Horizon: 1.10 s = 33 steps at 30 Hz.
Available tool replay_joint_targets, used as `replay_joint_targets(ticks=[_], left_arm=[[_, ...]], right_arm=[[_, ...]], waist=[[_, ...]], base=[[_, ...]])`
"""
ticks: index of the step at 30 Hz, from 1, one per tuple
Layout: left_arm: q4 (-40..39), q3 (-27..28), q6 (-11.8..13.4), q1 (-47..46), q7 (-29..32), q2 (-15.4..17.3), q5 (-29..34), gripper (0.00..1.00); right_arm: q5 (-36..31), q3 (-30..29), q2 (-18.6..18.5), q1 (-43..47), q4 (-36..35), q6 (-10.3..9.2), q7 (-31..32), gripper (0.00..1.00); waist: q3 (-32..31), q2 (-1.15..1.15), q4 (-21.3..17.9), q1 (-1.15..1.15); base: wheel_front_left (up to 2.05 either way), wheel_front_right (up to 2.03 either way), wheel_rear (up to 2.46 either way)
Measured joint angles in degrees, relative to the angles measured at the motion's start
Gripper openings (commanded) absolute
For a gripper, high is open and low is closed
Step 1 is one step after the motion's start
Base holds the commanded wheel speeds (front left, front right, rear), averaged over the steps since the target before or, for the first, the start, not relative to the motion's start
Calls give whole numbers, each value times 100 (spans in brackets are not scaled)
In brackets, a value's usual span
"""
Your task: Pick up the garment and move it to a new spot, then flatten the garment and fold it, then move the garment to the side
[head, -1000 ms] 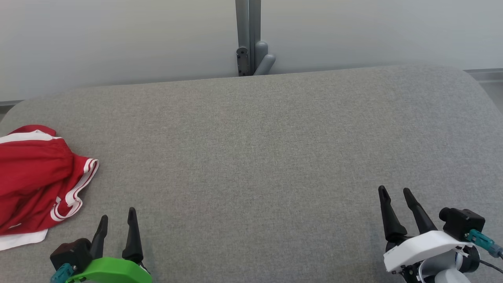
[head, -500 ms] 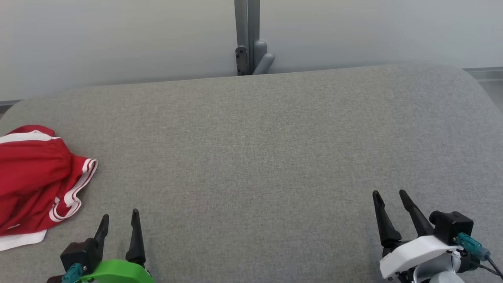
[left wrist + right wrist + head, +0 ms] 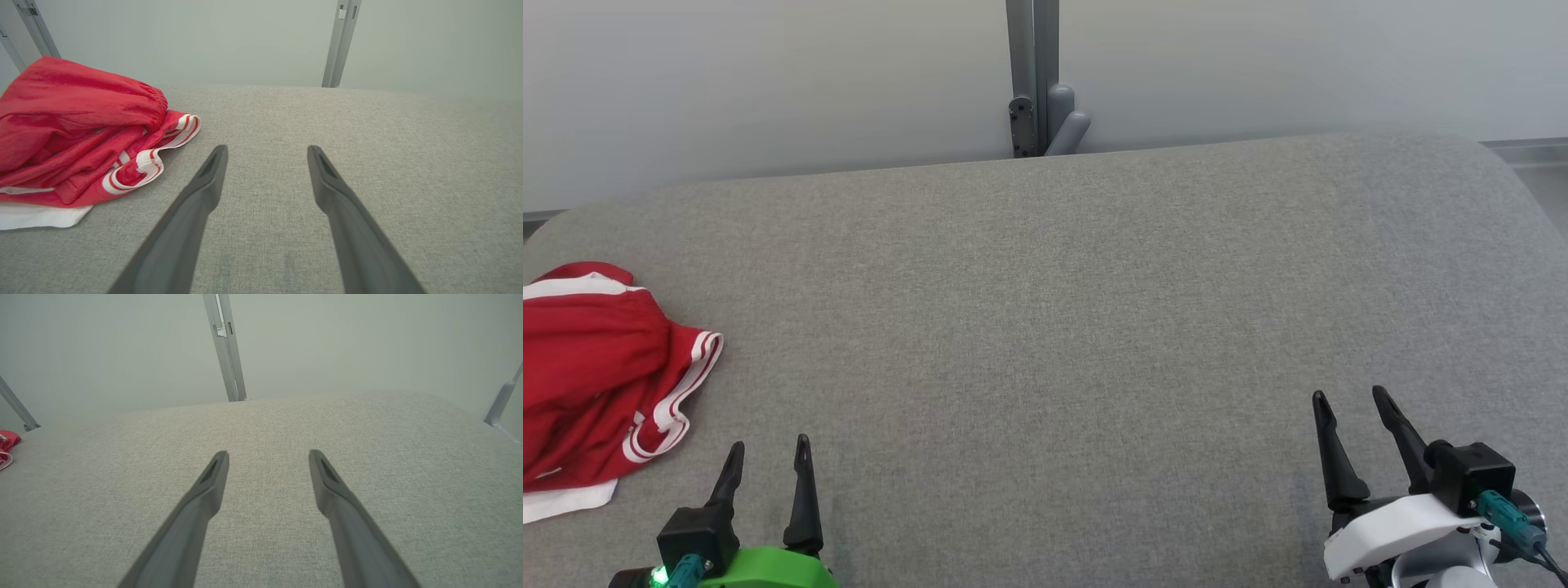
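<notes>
You have a wide grey fabric-covered table point(image 3: 1094, 310) with rounded far corners before you, backed by a plain pale wall point(image 3: 768, 82) split by an upright grey metal post point(image 3: 1033, 49), evenly lit.

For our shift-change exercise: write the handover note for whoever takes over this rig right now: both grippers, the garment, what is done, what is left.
Left gripper: open, empty, fingers apart above the grey table, just right of the red garment, not touching it.
Right gripper: open, empty, at the table's near right.
Red garment: bunched at the table's left edge, neither flat nor folded.
Done: no step shows as done.
Left: pick up, relocate, flatten, fold, set aside.
</notes>
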Motion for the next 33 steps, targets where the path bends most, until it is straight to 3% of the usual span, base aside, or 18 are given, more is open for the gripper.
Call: replay_joint_targets(ticks=[19,26,33], left_arm=[[-8,110,44,6,-148,-12,564,100],[-3,118,81,-12,-148,-22,521,100],[5,148,126,-43,-148,-23,421,100]], right_arm=[[-705,27,75,14,-120,1,-172,100],[-708,148,55,-98,-202,1,-174,100],[-623,310,2,-194,-252,1,-174,100]], waist=[[144,0,76,0],[222,0,390,0],[307,0,959,0]], base=[[0,0,0],[0,0,0],[0,0,0]])
